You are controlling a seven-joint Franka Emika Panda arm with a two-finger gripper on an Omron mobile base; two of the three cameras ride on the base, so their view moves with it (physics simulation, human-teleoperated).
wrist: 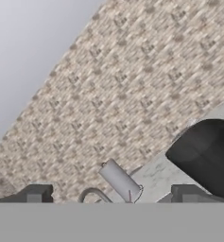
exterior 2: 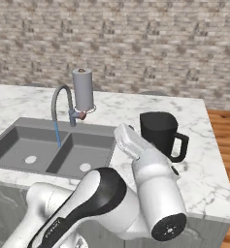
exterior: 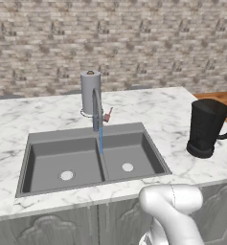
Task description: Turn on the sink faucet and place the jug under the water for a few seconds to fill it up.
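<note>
Wide-open tool [wrist: 111, 194] nearest, jug [exterior: 207, 127] upright on bare counter [exterior: 163, 107] right of sink [exterior: 134, 131].

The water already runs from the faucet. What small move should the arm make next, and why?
Probably bring the open gripper toward the jug to grasp its handle. The water already falls from the sink faucet into the sink, while the jug stands empty-handed on the counter to the right, apart from the basin.
</note>
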